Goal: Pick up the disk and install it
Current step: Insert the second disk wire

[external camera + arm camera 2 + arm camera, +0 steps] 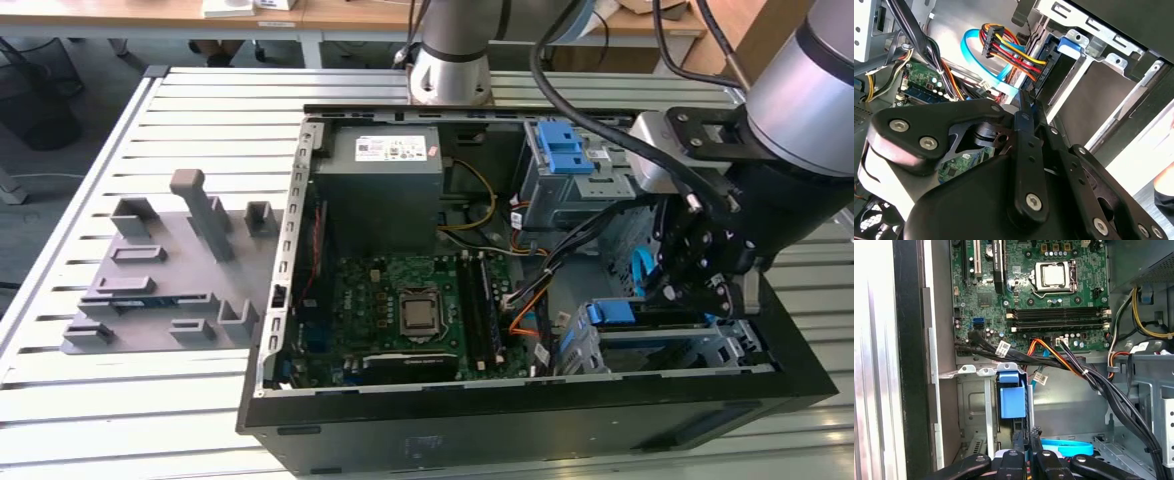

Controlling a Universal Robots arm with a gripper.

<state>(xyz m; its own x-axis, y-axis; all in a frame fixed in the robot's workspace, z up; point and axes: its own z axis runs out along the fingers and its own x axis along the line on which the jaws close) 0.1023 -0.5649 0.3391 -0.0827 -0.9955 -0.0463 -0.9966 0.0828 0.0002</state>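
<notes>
**Disk in the lower cage, gripper closed beside it**

Disk (1013, 399) stands on edge in the drive cage (971, 405) at the front corner of the open case (534, 420), on the exterior view's right. Its blue carrier faces up out of the slot, and below that only a dark, thin edge of the drive can be seen between the cage's silver rails. In the second wrist view the blue tab (1072, 46) sits at the mouth of the slot, with grey metal brackets on either side.

The gripper (1030, 432) is down inside the case, just beside the disk's cable end. Its jaws are drawn together to a narrow pinch — in the second wrist view the two black fingers (1021, 130) meet at their tips (1026, 97), and nothing can be made out between them. Whether the tips touch the disk I cannot tell. In the exterior view the gripper (674, 290) hangs over the cage.

Just past the tips runs a red, yellow and orange wire bundle (1009, 50), with a light-blue flat cable (971, 55) looping behind it.

The case also holds a green motherboard (414, 305), a grey power supply (378, 160) and a second cage (574, 185) with a blue latch on top. Outside it, on the slatted table (80, 420), lies a grey fixture plate (160, 280).
</notes>
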